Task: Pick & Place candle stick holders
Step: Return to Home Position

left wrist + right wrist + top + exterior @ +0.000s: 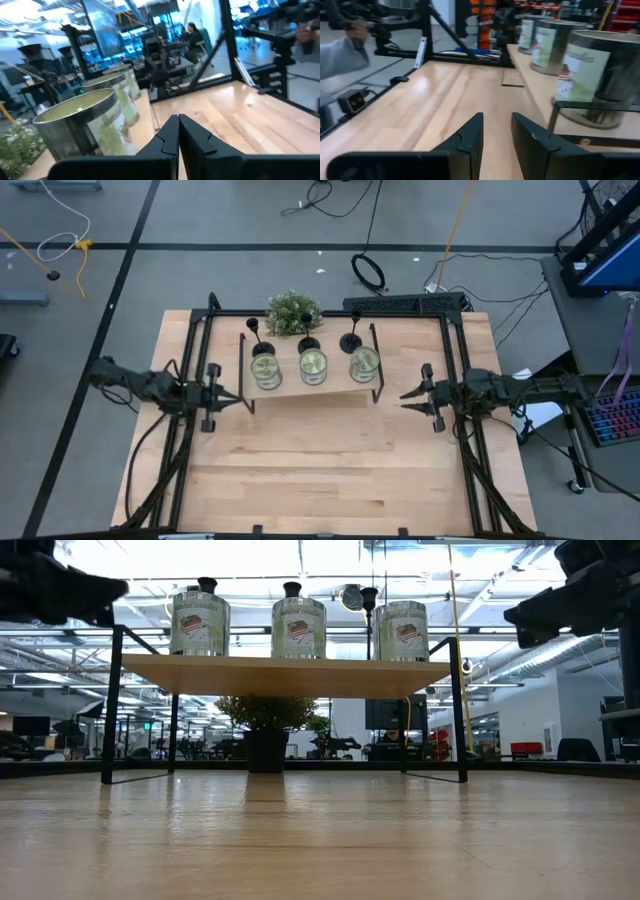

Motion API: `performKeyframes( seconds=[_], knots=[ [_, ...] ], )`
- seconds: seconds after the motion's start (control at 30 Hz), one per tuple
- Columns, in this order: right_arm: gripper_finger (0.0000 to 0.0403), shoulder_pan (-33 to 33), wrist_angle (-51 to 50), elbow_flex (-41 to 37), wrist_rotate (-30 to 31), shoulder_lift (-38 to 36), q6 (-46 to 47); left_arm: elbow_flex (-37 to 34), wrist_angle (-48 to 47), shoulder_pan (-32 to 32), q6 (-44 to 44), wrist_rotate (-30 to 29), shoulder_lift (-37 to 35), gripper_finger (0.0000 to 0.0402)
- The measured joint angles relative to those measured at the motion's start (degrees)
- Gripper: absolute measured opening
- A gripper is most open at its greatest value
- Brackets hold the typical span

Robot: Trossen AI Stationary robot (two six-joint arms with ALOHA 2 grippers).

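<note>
Three black candle stick holders [255,332], [308,342], [351,341] stand upright along the far edge of a raised wooden shelf [310,388]. Each stands behind a glass candle jar. In the low view only the cup tops [207,584], [292,588] of the left and middle ones show above the jars; the right one's stem shows too. My left gripper [243,401] is shut and empty, level, just off the shelf's left end [178,131]. My right gripper [404,398] is open and empty, level, to the right of the shelf's right end [497,134].
Three candle jars [265,368], [313,366], [364,364] line the shelf's front. A bushy green plant [293,311] stands behind the shelf. The shelf rests on thin black wire legs [112,705]. A person's sleeve [340,55] shows beyond the table. Bare tabletop [320,470] lies toward the near edge.
</note>
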Motion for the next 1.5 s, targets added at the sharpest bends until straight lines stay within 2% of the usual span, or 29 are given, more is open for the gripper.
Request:
performKeyframes(
  seconds=[0.2,0.3,0.47,0.63,0.87,1.23,1.5],
  knots=[
    [0.0091,-3.46,-0.02,0.0,-1.16,0.0,-2.61,-3.97,7.42,3.82,1.89,0.67,0.0,0.001],
    [0.0091,-5.8,-0.27,0.0,-1.21,0.0,-2.76,-4.25,6.19,7.02,1.63,3.47,0.0,0.0019],
    [0.0091,-8.61,-2.75,-0.15,-1.26,0.0,-0.58,-4.12,3.18,12.08,-5.42,6.73,-0.05,0.0011],
    [0.0091,-9.51,-0.8,-4.15,-3.04,-0.04,0.29,-4.47,2.66,14.95,-7.09,11.77,-0.05,0.0005],
    [0.0091,-10.35,11.67,-11.94,-4.96,-0.19,1.61,-4.52,2.38,16.68,-6.14,13.43,-0.05,0.0025],
    [0.0091,-10.93,15.12,-12.05,-5.62,-0.24,0.22,-4.56,1.77,16.89,-6.43,13.62,0.0,0.0003],
    [0.0091,-10.93,11.73,-12.13,-5.43,-0.44,2.35,-4.78,5.4,16.89,-6.39,12.94,0.08,0.0036]
  ],
)
